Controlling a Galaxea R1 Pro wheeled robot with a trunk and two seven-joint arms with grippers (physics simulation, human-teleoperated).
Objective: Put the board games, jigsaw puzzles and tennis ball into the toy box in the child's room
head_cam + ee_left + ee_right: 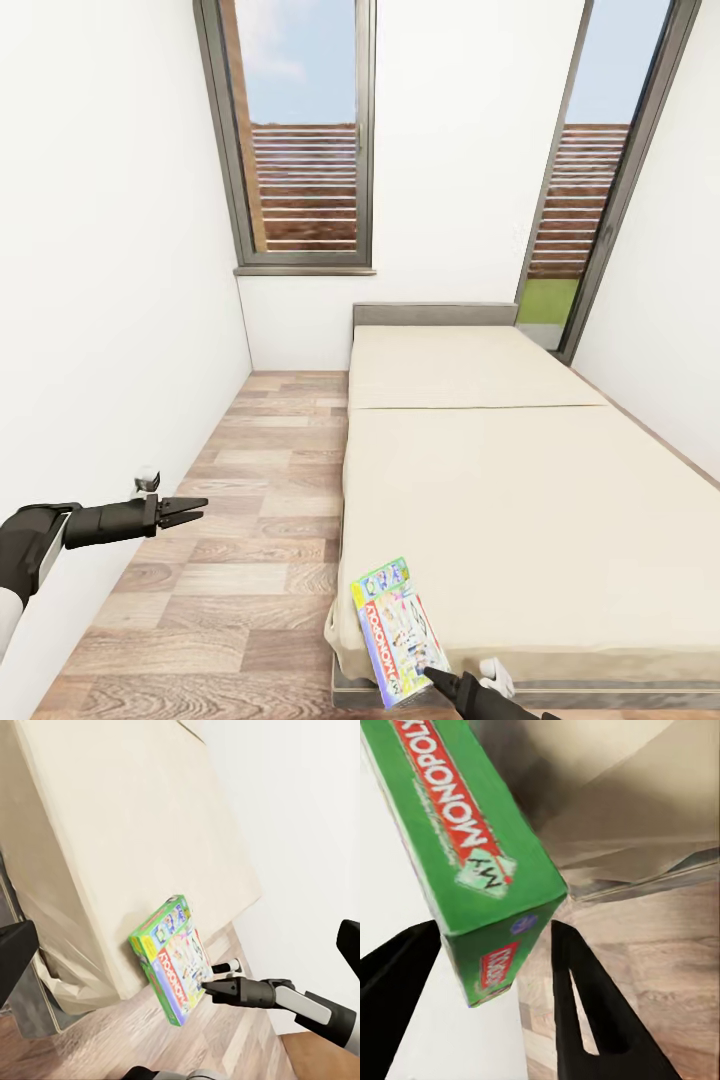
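White-walled child's room [120, 250]: the Monopoly box [400, 630] stands tilted at the near corner of the bed [520, 500], over the mattress edge and the wood floor [240, 560]. The right gripper [432, 678] is closed on the box's lower end, one finger on each face. Keep the clamp firm and lift clear of the mattress before turning, since a pinch this near the end may let the box pivot. The left gripper [190, 508] hangs over the floor, holding nothing, fingers spread open.

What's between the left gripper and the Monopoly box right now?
Bare wood-plank floor, seen in the head view; nothing stands between the left gripper and the Monopoly box at the bed's corner.
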